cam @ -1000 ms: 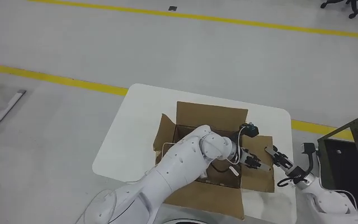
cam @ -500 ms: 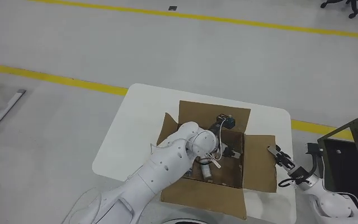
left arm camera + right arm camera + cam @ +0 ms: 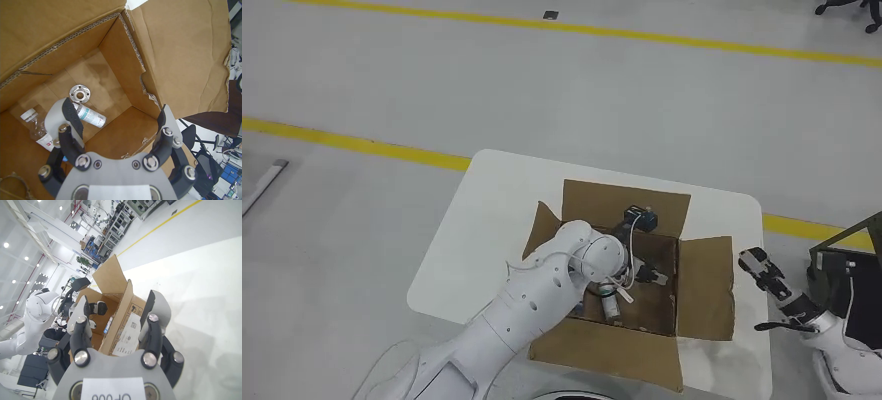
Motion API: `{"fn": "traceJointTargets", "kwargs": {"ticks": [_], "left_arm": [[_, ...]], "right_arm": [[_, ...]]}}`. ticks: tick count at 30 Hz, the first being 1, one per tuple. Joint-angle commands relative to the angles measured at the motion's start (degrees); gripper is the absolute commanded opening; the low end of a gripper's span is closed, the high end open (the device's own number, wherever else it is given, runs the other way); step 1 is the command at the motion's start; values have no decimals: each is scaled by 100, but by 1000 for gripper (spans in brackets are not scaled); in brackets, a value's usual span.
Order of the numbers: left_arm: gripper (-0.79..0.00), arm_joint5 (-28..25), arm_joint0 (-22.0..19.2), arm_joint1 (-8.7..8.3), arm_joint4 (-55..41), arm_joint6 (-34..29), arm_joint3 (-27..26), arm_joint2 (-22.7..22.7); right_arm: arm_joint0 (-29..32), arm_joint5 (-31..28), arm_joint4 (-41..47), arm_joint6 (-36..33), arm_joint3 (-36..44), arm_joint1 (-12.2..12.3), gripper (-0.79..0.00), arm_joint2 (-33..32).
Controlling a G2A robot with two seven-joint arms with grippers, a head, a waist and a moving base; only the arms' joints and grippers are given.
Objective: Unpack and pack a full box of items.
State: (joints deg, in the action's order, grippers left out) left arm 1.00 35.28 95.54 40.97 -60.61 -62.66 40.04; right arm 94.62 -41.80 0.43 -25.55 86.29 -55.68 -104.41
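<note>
White tabletop (image 3: pixel 492 230) carries the open cardboard box (image 3: pixel 121 56), flaps folded outward.

1. Locate the left gripper (image 3: pixel 116 106). It hangs over the box interior, jaws spread wide and holding nothing.
2. Locate the small white bottle (image 3: pixel 90 116). It lies on its side on the box floor, below the gripper and offset toward one finger (image 3: pixel 72 113). That finger partly covers its cap end. The bottle is not centred in the gap.
3. Check the long axis. From the left wrist view it runs at a shallow slant to the line joining the two fingertips. Judged from this, closing as-is would bear on the bottle's ends rather than its sides. You will likely need a wrist turn and a sideways shift before descent.
4. Note the neighbours. The metal flange (image 3: pixel 79 94) lies flat just beyond the cap end, near or touching; contact cannot be confirmed. The clear plastic bottle (image 3: pixel 33 125) lies farther off, by the box wall.
5. Locate the right gripper (image 3: pixel 118 296). It sits outside the box beyond the side flap (image 3: pixel 707 290), jaws apart and empty, well away from the contents.

The left arm is the nearer arm.
</note>
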Motion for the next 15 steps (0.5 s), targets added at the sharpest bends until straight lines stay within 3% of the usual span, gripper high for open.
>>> {"fn": "traceJointTargets", "kwargs": {"ticks": [1, 3, 5, 8, 15], "left_arm": [[0, 0, 0, 0, 0, 0, 0, 0], [0, -29, 67, -4, 21, 91, -27, -14], [0, 49, 116, -10, 83, 55, -49, -27], [0, 548, 80, -12, 602, -197, -109, -178], [0, 1610, 7, 7, 1621, -1278, -98, -499]], "right_arm": [[123, -48, -154, 214, 216, -8, -240, -138], [235, -71, -366, 405, 439, -17, -428, -265], [338, -119, -537, 562, 619, -29, -563, -341], [521, -203, -787, 840, 894, -59, -785, -434], [849, -189, -1768, 1503, 1488, -145, -785, -557]]}}
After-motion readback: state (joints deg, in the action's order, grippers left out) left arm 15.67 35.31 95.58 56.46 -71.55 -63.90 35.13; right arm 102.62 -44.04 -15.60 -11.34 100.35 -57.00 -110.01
